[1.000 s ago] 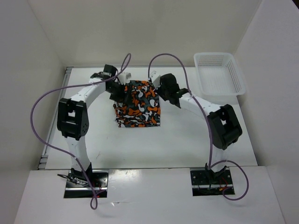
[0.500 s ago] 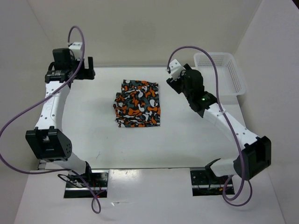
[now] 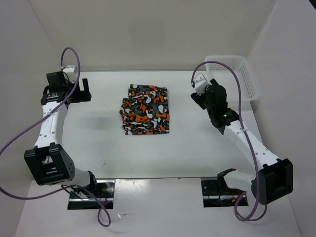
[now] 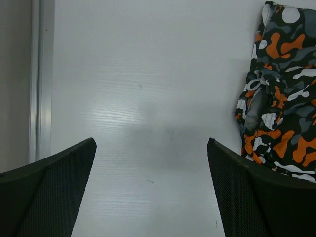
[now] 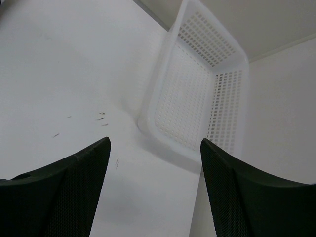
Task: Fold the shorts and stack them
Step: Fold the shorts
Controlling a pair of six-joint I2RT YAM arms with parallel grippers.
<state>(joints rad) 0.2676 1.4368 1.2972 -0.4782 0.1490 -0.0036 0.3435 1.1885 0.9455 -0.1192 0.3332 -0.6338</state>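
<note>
White tabletop (image 3: 197, 138), white walls on three sides, even light. Left gripper (image 4: 150, 141): jaws spread wide and empty, only bare table between the two dark fingers. Right gripper (image 5: 154, 141): jaws likewise wide apart, gripping nothing. Moving outward from the left jaws, the wrist view shows the shorts (image 3: 145, 109) at its 3 o'clock edge, clear of the fingers. From the right jaws, the white lattice basket (image 5: 185, 106) lies ahead at about 1 o'clock, with no cloth visible in it. In the top view the shorts lie near the table centre, a little toward 12 o'clock, as a compact, roughly rectangular bundle. The left gripper hangs off at their 10 o'clock and the right gripper at their 2 o'clock, both well apart from the cloth. The basket sits in the table's 2 o'clock corner. Judgement: the fold looks largely made, though the 9 o'clock edge reads ragged, with a layer bulging out. To finish well, both arms should come in low from opposite sides and pinch all layers at the corners of one edge. They should then move together, so the bundle does not skew or fall open, and press the ragged edge flat before release. Count: one pair of shorts, one basket, two grippers, two purple cables (image 3: 54, 106). No second garment is visible to stack on.
</note>
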